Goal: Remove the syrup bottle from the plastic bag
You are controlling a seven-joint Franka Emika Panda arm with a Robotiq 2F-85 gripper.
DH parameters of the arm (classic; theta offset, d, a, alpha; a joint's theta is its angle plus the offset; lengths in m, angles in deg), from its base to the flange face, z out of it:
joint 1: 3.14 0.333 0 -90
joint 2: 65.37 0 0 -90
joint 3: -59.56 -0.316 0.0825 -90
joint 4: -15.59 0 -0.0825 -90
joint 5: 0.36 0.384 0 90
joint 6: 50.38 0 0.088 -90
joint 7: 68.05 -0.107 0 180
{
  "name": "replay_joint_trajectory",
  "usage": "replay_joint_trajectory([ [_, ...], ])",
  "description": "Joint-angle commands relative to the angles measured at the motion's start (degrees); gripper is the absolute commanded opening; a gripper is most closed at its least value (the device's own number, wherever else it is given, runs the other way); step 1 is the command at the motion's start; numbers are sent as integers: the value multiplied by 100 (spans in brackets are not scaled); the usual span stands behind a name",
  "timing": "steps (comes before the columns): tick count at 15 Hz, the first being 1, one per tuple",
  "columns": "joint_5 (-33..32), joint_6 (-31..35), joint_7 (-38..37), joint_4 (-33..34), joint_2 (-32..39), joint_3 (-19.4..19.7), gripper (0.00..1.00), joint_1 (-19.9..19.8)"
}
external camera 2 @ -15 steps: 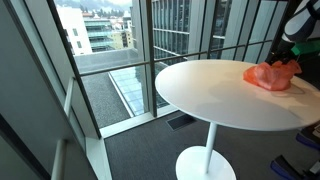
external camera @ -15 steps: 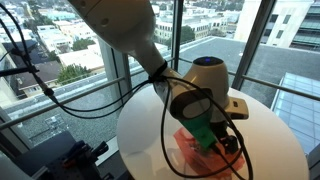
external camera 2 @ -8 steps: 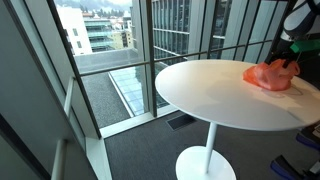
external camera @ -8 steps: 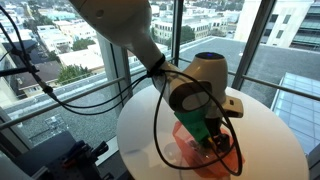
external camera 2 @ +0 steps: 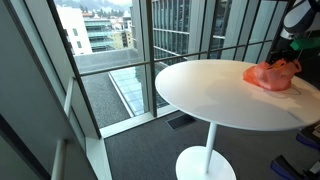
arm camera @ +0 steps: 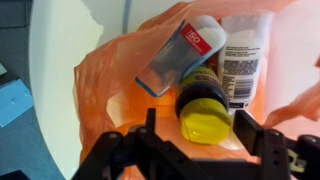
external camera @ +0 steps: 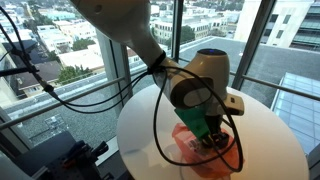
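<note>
In the wrist view an orange plastic bag (arm camera: 110,85) lies open on the white table. Inside it lies the syrup bottle (arm camera: 200,95), dark with a yellow cap (arm camera: 203,118) that points toward me. My gripper (arm camera: 198,135) is open, its two black fingers (arm camera: 150,125) standing on either side of the yellow cap, with a gap on the left side. In both exterior views the gripper (external camera: 212,136) (external camera 2: 290,58) is down at the bag (external camera: 186,150) (external camera 2: 268,75).
A blue and white tube with a red label (arm camera: 180,55) and a white labelled bottle (arm camera: 243,55) lie in the bag beside the syrup bottle. The round white table (external camera 2: 215,95) stands on one pedestal next to large windows. Black cables (external camera: 160,120) hang round the arm.
My gripper has moved a little further over the bag. The bag and its contents have not visibly moved.
</note>
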Motion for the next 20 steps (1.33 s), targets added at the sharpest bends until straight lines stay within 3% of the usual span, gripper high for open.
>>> replay_joint_trajectory([
  [1,27,-217,-55,107,-74,-70,49,-60],
  [5,11,-205,-45,77,-152,-81,20,-44],
  [10,-159,-426,-205,-10,-412,40,20,66],
  [20,-598,-1519,-539,-96,-1251,84,20,127],
])
